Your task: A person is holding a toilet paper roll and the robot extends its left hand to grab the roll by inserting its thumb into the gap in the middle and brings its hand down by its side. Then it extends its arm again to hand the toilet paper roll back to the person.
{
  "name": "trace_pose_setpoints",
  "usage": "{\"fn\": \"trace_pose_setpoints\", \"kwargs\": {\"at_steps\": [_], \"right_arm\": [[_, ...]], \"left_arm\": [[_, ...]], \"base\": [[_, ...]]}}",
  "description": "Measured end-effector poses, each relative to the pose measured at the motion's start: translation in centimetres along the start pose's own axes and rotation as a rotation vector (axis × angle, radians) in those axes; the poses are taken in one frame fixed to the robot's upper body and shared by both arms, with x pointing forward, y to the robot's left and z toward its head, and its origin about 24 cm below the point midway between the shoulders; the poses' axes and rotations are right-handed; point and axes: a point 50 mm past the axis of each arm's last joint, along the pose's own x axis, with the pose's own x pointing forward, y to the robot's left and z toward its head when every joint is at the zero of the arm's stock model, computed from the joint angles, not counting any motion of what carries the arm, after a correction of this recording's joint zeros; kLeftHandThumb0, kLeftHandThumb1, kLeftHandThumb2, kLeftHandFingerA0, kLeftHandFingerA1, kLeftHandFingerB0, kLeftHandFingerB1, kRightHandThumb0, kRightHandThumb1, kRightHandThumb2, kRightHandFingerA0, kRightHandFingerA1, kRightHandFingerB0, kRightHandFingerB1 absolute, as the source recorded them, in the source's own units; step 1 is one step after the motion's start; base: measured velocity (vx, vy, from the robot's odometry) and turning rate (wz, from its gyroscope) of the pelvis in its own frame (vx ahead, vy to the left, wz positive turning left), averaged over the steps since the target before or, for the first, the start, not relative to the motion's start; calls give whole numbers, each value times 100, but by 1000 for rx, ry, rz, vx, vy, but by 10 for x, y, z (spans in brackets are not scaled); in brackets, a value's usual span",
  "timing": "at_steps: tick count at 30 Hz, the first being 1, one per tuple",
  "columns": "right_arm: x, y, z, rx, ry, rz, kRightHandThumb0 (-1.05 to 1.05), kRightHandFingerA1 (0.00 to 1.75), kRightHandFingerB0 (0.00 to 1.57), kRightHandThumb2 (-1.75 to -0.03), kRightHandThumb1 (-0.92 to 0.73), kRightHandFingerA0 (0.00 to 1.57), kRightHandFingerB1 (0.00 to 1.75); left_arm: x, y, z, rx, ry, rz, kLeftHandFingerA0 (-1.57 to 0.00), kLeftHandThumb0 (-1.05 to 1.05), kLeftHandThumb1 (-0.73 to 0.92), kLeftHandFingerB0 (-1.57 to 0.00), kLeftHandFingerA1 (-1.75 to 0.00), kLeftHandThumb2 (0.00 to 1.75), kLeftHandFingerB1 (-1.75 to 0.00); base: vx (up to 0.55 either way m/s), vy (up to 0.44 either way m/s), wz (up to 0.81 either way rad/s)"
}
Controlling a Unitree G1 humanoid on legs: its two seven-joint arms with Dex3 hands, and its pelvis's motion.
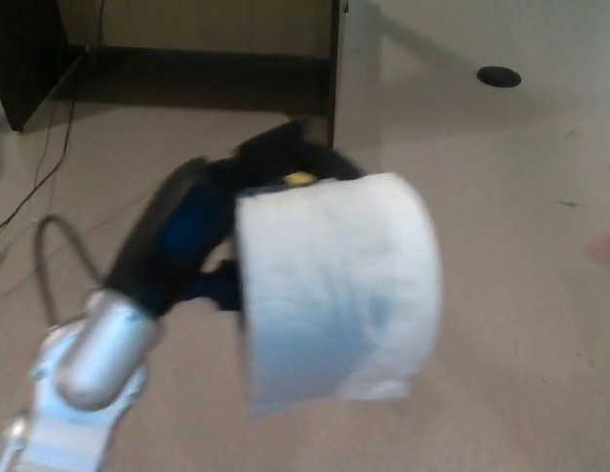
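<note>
A fat white toilet paper roll hangs in mid-air at the picture's centre, blurred by motion. My left hand is shut on it from the left side: black fingers reach over the roll's top and the thumb goes into the roll's end, where it is hidden. The silver forearm runs down to the lower left corner. A faint pink blur of a person's hand shows at the right edge, apart from the roll. My right hand is not in view.
Beige carpet floor lies below. A dark desk frame and panel stand at the back, with cables trailing at the left. A round black floor outlet sits at the upper right. A bit of yellow peeks behind the hand.
</note>
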Motion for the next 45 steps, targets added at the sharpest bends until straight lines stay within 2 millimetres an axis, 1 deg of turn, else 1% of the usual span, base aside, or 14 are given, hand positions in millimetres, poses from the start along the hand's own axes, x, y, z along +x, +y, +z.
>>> {"fn": "trace_pose_setpoints", "kwargs": {"at_steps": [1, 13, 14, 19, 23, 25, 27, 28, 32, 34, 36, 40, 42, 45], "right_arm": [[0, -1, 0, -1, 2, -1, -38, 58, 62, -60, -63, 76, 42], [0, -2, 1, -5, -1, -2, -36, 55, 62, -60, -63, 76, 43], [0, -2, 1, -5, -1, -2, -37, 57, 62, -60, -63, 76, 43], [1, -2, 1, -6, -2, -1, -36, 57, 63, -60, -63, 78, 43], [0, -2, 1, -7, -1, -1, -35, 57, 63, -60, -63, 78, 43], [0, -2, 1, -7, -1, -1, -35, 59, 63, -60, -63, 79, 43], [1, -2, 1, -7, -2, -1, -36, 61, 64, -59, -62, 79, 44], [1, -2, 1, -7, -2, -1, -36, 62, 65, -59, -62, 78, 44], [1, -2, 1, -7, -2, -1, -37, 60, 64, -59, -63, 78, 44], [0, -2, 1, -7, 0, 0, -36, 57, 64, -60, -63, 77, 43], [1, -2, 1, -7, -1, 0, -36, 57, 65, -59, -62, 77, 43], [2, -3, 4, -8, -7, 0, -37, 60, 64, -60, -63, 79, 43], [2, -3, 3, -8, -5, 3, -37, 60, 65, -59, -62, 79, 43], [1, -2, 2, -9, -2, 6, -37, 58, 66, -59, -62, 78, 44]], "left_arm": [[-10, 6, -11, 4, 46, 11, -95, -3, 81, -74, -141, 77, -117], [-143, 20, -109, -59, 592, 93, -93, -2, 78, -75, -137, 78, -112], [-150, 19, -114, -61, 624, 93, -81, -3, 82, -71, -144, 74, -116], [-199, 14, -139, -40, 834, 74, -69, -5, 80, -69, -147, 65, -116], [-241, 9, -153, 7, 1009, 29, -68, -8, 81, -72, -146, 64, -106], [-259, 6, -157, 35, 1082, 2, -74, -9, 78, -78, -132, 66, -95], [-275, 4, -160, 70, 1149, -35, -74, -7, 79, -77, -130, 64, -93], [-282, 3, -161, 87, 1174, -53, -75, -10, 79, -73, -138, 64, -107], [-305, 4, -162, 160, 1245, -120, -71, -10, 77, -65, -145, 63, -119], [-313, 7, -162, 188, 1264, -138, -76, -10, 80, -75, -136, 65, -101], [-315, 9, -162, 221, 1259, -143, -74, -10, 81, -72, -140, 65, -109], [-310, 12, -163, 254, 1210, -117, -75, -11, 82, -74, -135, 65, -103], [-304, 13, -162, 258, 1167, -96, -70, -5, 83, -70, -145, 68, -119], [-287, 17, -162, 248, 1082, -57, -78, -7, 83, -71, -143, 72, -119]], "base": [[0, 0, 0], [0, 0, 0], [0, 0, 0], [0, 0, 0], [0, 0, 0], [0, 0, 0], [0, 0, 0], [0, 0, 0], [0, 0, 0], [0, 0, 0], [0, 0, 0], [0, 0, 0], [0, 0, 0], [0, 0, 0]]}}
